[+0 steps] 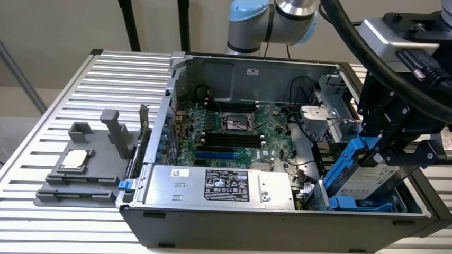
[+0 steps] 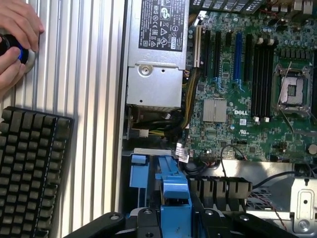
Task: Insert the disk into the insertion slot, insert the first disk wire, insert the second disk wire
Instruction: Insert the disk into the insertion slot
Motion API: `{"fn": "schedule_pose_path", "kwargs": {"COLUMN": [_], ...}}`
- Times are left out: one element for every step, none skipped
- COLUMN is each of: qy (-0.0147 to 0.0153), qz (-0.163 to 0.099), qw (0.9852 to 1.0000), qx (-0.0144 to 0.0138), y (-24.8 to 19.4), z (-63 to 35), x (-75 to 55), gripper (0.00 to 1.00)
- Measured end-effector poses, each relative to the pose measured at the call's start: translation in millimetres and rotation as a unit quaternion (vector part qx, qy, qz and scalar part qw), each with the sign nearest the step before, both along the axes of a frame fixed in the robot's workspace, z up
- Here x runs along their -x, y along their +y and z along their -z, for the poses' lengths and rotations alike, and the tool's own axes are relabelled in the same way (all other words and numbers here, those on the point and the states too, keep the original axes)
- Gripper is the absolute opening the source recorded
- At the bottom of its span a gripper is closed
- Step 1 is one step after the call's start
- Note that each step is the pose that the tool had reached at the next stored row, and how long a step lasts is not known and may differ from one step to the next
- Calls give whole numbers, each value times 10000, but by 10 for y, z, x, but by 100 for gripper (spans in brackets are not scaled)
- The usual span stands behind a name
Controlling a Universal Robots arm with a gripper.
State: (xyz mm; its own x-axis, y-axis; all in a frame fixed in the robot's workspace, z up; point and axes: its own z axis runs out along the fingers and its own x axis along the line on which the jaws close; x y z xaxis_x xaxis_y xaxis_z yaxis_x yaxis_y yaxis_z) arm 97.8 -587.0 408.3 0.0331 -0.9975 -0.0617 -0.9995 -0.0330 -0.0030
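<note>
The disk (image 1: 369, 179), silver-grey with a white label and a bright blue carrier (image 2: 173, 191), hangs tilted at the case's corner on the exterior view's right. My gripper (image 1: 380, 156) is shut on its upper end. The lower end dips into the insertion slot (image 1: 351, 203), a grey cage with blue clips at the case's front corner. In the wrist view the black fingers (image 2: 143, 218) flank the blue carrier, and a blue clip (image 2: 138, 167) stands beside it. Loose cables (image 2: 237, 148) lie near the cage; I cannot tell which are the disk wires.
The open case holds a green motherboard (image 1: 233, 132) and a silver labelled power-supply box (image 1: 219, 185). A dark grey stand with posts (image 1: 92, 164) sits on the slatted table (image 1: 127, 74). A person's hands (image 2: 15, 39) hold a knob above a black keyboard (image 2: 32, 168).
</note>
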Motion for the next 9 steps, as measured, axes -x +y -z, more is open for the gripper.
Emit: {"fn": "schedule_pose_path", "kwargs": {"qy": [-1, -2, -3, -4, -6, -8, -9, -10, -11], "qz": [0, 0, 0, 0, 0, 0, 0, -1, -1], "qw": [10000, 10000, 10000, 10000, 10000, 10000, 10000, 10000, 10000], "qx": [-7, -17, -24, -31, -36, -41, -46, -53, -54], "y": [0, 0, 0, 0, 0, 0, 0, 1, 1], "z": [2, 4, 6, 8, 10, 11, 13, 16, 16], "x": [0, 0, 0, -1, -1, -1, 0, 0, 0], "gripper": [33, 33, 33, 33, 33, 33, 33, 33, 34]}}
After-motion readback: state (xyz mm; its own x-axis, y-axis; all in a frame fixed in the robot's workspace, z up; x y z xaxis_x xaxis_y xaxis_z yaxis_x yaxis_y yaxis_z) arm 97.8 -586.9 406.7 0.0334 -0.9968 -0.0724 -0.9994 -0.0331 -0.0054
